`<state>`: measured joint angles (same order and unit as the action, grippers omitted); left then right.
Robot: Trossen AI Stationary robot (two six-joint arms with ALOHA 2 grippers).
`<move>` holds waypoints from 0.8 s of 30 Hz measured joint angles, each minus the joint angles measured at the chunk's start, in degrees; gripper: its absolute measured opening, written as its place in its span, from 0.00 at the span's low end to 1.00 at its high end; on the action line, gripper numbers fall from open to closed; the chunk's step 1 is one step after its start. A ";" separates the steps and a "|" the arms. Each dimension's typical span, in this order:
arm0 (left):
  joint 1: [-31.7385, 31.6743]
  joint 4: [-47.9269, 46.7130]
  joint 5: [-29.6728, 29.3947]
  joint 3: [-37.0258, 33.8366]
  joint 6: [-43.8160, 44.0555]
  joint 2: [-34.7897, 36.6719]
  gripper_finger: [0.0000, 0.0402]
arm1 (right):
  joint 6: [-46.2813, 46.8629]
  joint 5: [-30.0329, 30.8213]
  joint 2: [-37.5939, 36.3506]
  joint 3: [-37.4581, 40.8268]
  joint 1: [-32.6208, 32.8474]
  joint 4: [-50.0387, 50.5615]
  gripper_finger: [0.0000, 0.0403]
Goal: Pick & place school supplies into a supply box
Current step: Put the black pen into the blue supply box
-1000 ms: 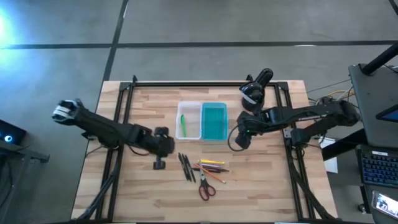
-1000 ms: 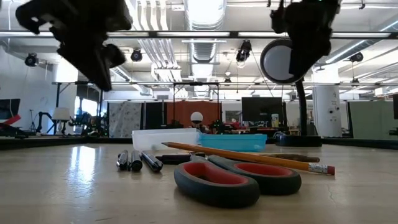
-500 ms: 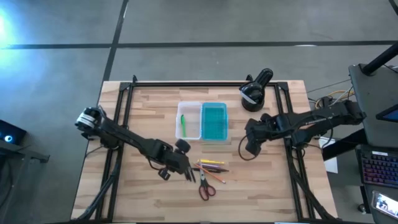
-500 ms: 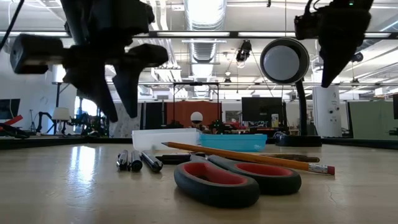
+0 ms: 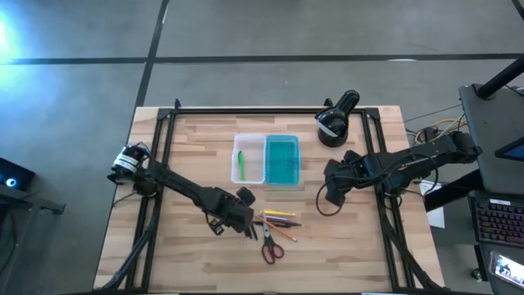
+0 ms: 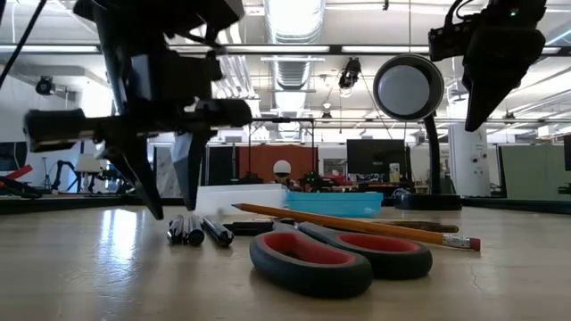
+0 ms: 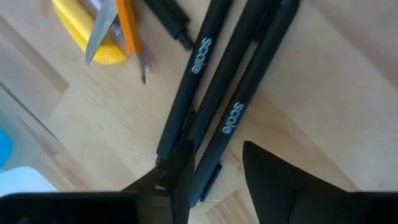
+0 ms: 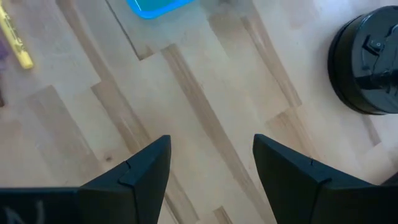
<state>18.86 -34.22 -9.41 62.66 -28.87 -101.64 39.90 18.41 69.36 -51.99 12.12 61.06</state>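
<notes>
Slim matte-black pens (image 7: 217, 93), pale woodgrain

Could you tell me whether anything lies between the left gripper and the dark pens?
Nothing visible does. The left gripper is open directly over the dark pens, its fingers straddling one pen's end. The pencils and scissors lie beside them, not between.

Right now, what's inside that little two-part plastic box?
The clear half of the supply box holds one green marker. The teal half looks empty, though its tint could hide something.
</notes>
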 joint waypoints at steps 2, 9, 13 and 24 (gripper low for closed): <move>-0.55 0.14 0.62 0.01 0.02 -0.67 0.30 | 0.02 0.07 0.00 0.15 0.00 0.00 0.54; -1.82 -0.30 3.08 0.12 3.44 -0.88 0.30 | 0.34 0.12 0.02 0.97 0.00 -0.21 0.54; -2.04 -1.19 4.05 0.06 6.65 -0.50 0.30 | 0.54 0.14 0.02 1.78 0.00 -0.39 0.54; -2.07 -4.34 5.38 -0.18 8.32 -0.42 0.30 | 0.63 0.17 0.07 3.39 0.00 -2.08 0.54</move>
<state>16.80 -38.57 -4.03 62.48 -20.55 -102.06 40.53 18.57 69.43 -48.60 12.12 58.98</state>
